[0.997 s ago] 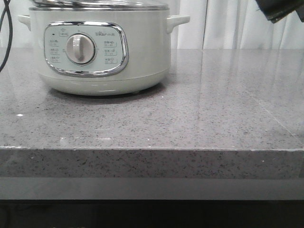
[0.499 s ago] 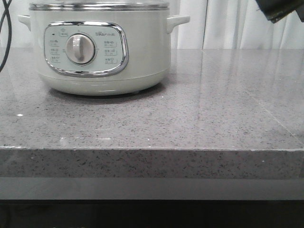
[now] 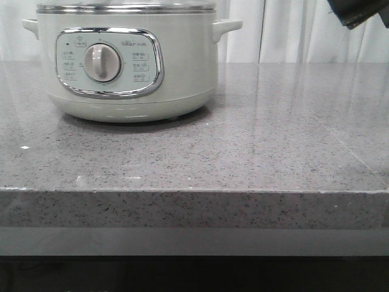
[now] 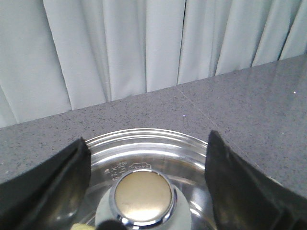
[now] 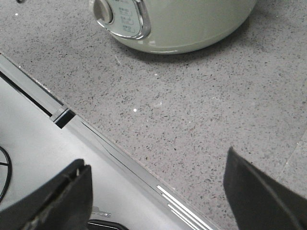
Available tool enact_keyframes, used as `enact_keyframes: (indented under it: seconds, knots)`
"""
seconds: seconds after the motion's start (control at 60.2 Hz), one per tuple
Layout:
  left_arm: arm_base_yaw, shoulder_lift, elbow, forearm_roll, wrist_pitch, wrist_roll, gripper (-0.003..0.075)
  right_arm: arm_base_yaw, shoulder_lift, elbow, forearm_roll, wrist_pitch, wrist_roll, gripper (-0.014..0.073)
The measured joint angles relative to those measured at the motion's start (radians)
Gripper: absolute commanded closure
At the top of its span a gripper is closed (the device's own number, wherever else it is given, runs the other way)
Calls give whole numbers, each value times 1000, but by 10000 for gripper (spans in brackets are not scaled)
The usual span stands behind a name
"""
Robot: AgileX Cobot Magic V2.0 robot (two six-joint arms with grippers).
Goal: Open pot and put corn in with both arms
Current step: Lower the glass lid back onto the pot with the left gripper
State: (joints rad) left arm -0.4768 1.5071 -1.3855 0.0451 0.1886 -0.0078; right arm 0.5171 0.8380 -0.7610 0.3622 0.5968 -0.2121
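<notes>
The pot (image 3: pixel 124 64) sits toward the left rear of the grey speckled bench (image 3: pixel 255 152), control panel (image 3: pixel 109 62) and central dial (image 3: pixel 100 62) facing forward, small side handles sticking out at each flank. Its steel-rimmed lid (image 4: pixel 144 158) is on and closed; the left wrist view shows the glass dome with a round brass-coloured knob (image 4: pixel 143 196) at its centre.

Left tool (image 4: pixel 146 191): poised directly above the lid, its two dark fingers (image 4: pixel 48 191) spread wide, one to each side of the knob and clear of it. Released, gripping nothing.

Right tool (image 5: pixel 158 196): up in the air off the front edge of the bench, to the right of the pot and well apart from it. Fingers (image 5: pixel 261 191) parted wide with only bench surface and the bench's front rail between them. Released, empty. In the front view just a dark corner of this arm (image 3: pixel 358 12) shows at the upper right.

Corn: inside the pot, showing yellow through the glass lid beside the knob.

White curtains (image 4: pixel 144 48) hang behind the bench.
</notes>
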Motion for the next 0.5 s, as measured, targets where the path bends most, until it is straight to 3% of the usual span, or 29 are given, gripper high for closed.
enact_keyframes:
  seconds: [0.283,0.499]
  knots:
    - [0,-235,12,25,398,0,217,0,0,0,0,0,0,13]
    - [0,-413,185,11,466,0,219,0,0,0,0,0,0,13]
